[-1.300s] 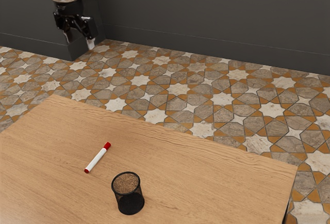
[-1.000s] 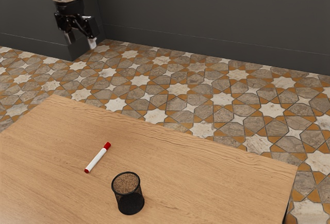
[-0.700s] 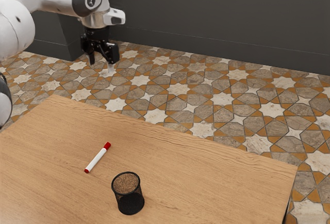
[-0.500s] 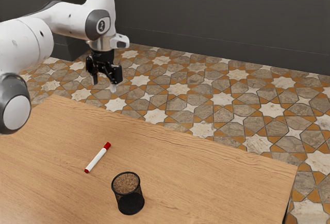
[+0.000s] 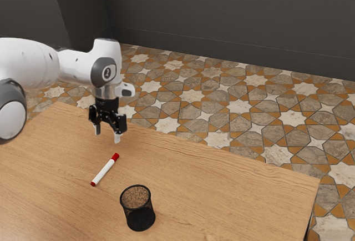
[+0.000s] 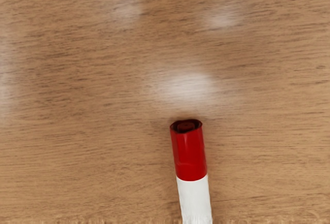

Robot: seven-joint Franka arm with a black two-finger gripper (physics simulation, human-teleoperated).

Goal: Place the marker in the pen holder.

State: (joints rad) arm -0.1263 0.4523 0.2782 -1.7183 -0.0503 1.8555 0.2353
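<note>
On the table (image 5: 222,196), the marker (image 5: 104,171) lies (seemingly) below the gripper (image 5: 107,136).

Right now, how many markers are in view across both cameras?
1. The marker lies on the table, outside the pen holder; the wrist view shows that same marker's red end.

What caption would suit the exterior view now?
Open gripper above a wooden table, where a red-capped marker lies near an upright black mesh pen holder.
</note>
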